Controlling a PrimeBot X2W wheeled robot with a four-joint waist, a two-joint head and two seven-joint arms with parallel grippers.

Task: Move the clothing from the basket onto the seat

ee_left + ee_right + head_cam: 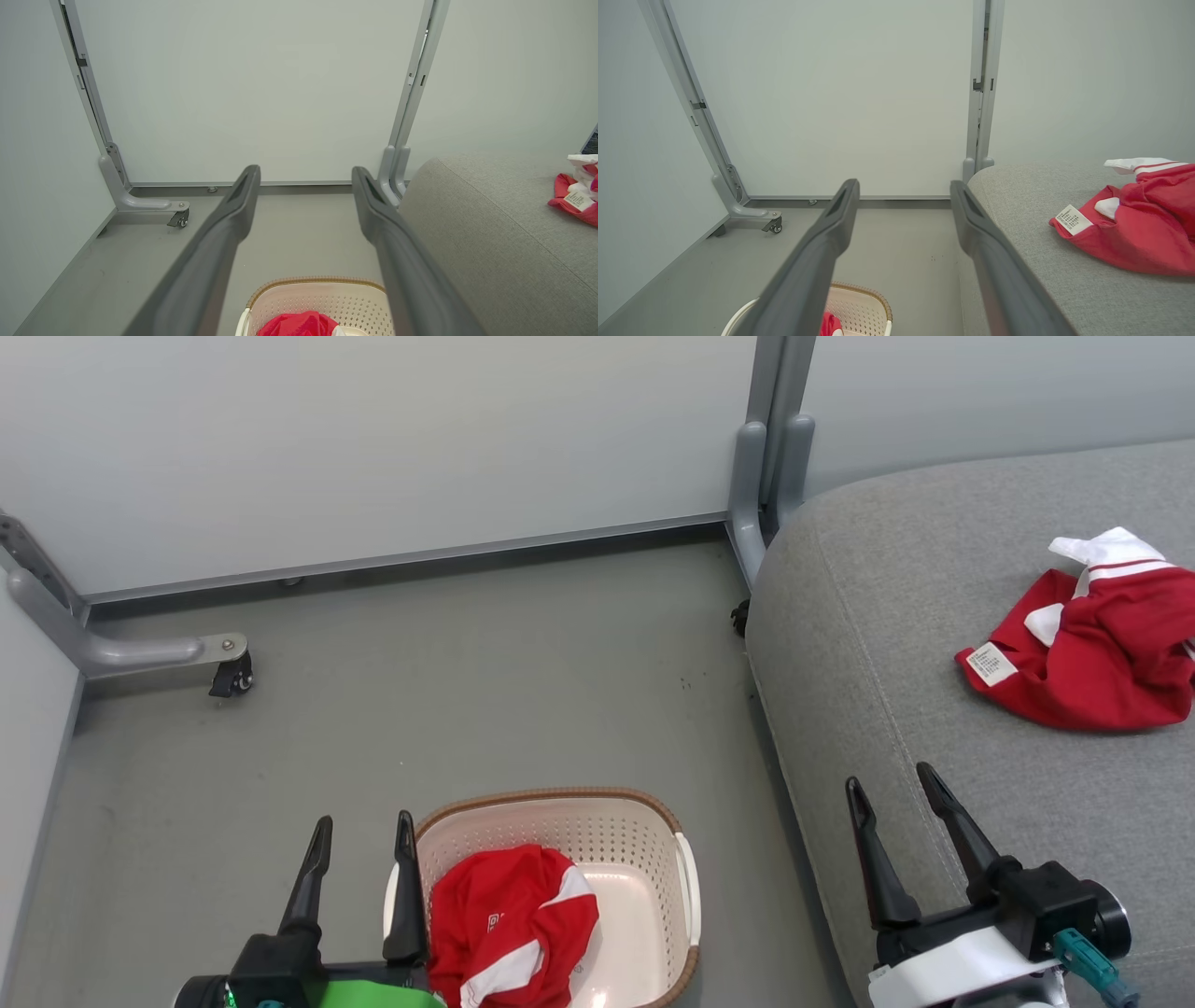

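Grey floor (467, 691) and pale panels (373, 448) framed the work. Both pairs of fingers stood spread wide and held nothing. My left gripper (364, 821) hung just beside the left rim of the basket (611, 840), its inner finger close against the handle there, though I could not tell whether it touched. My right gripper (890, 782) hovered over the left edge of the seat (934, 644). Out from the left fingers, the basket sat on the floor just beside the seat. One red garment (509, 924) lay bunched in its left half, and the right half of the bottom was bare. Farther out, the other garment (1092, 663) lay crumpled on the seat, label showing, well apart from the right gripper. I judged the job half done and the next pick best suited to the left arm. To do it well I would shift those fingers right until they straddled the heap and come down with them wide. I would bite into the high fold near the middle rather than a loose edge and close firmly. Then I would lift clear of the rim before swinging across, so no trailing cloth snagged the perforated wall or dragged the light basket along.
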